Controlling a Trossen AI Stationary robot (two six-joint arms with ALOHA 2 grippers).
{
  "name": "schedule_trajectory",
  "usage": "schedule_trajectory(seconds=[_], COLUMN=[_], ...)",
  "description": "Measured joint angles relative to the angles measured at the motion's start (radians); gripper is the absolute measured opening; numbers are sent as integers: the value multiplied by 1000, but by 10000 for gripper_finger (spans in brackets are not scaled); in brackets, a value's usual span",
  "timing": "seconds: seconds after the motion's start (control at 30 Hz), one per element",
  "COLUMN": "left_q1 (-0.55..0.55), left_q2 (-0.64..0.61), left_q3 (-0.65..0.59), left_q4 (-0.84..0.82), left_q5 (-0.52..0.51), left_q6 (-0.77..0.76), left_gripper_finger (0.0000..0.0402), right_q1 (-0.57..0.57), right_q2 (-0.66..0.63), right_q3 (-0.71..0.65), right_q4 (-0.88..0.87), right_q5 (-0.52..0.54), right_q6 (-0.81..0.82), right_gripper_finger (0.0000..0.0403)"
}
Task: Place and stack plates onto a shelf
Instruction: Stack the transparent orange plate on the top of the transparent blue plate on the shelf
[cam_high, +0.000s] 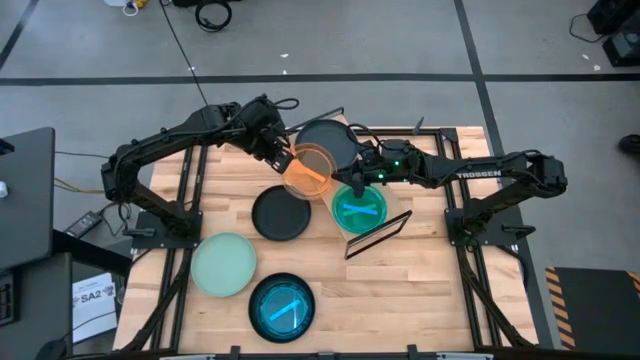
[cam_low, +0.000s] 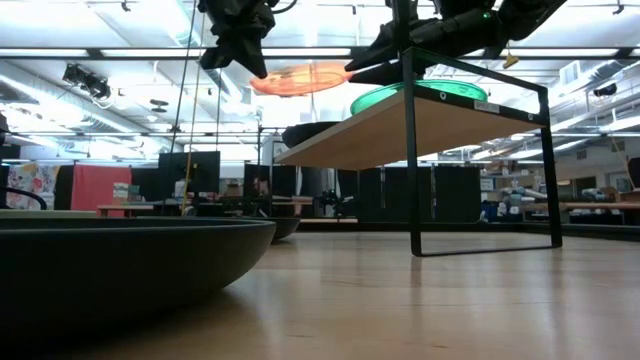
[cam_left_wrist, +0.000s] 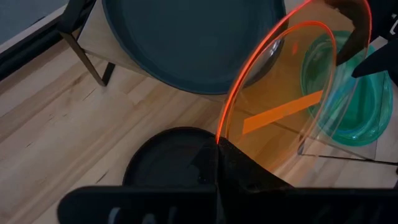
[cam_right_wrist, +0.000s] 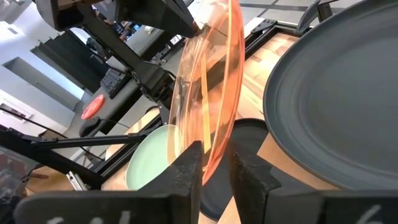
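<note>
A see-through orange plate (cam_high: 308, 170) with a centre stripe hangs in the air between both grippers, above the shelf (cam_low: 385, 128). My left gripper (cam_high: 283, 152) is shut on its left rim. My right gripper (cam_high: 352, 178) is part open around the opposite rim. On the shelf board lie a dark grey plate (cam_high: 325, 140) and a bright green plate (cam_high: 360, 208), each flat on its base. The orange plate (cam_low: 305, 78) is nearly level, higher than the green plate (cam_low: 420, 95). My left gripper pinches the orange plate's rim (cam_left_wrist: 225, 134) between its two fingers, coming from the table's left and far side. The plate is lifted clear and reaches away from the fingers over the shelf. My right gripper (cam_right_wrist: 214, 157) has the opposite rim (cam_right_wrist: 217, 146) between its two fingers (cam_right_wrist: 189, 165), coming level from the table's right. The plate touches nothing below.
A black plate (cam_high: 281, 213), a pale green plate (cam_high: 224, 263) and a teal plate (cam_high: 282, 307) lie flat on the slatted table, left of and nearer than the shelf. The shelf's black wire end frame (cam_high: 378, 234) stands toward the near right. Bare wood lies at the near right.
</note>
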Motion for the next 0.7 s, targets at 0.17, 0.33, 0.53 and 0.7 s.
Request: schedule_trajectory(seconds=[0.17, 0.33, 0.53, 0.7], left_q1=[0, 0, 0, 0], left_q2=[0, 0, 0, 0], left_q3=[0, 0, 0, 0], left_q4=[0, 0, 0, 0], left_q5=[0, 0, 0, 0], left_q6=[1, 5, 8, 8], left_gripper_finger=[4, 4, 4, 10], right_q1=[0, -1, -1, -1], right_q2=[0, 0, 0, 0], right_q3=[0, -1, -2, -2], right_q4=[-1, -3, -4, -3], right_q5=[0, 1, 1, 1], right_q6=[1, 2, 2, 2], right_gripper_finger=[65, 46, 40, 39])
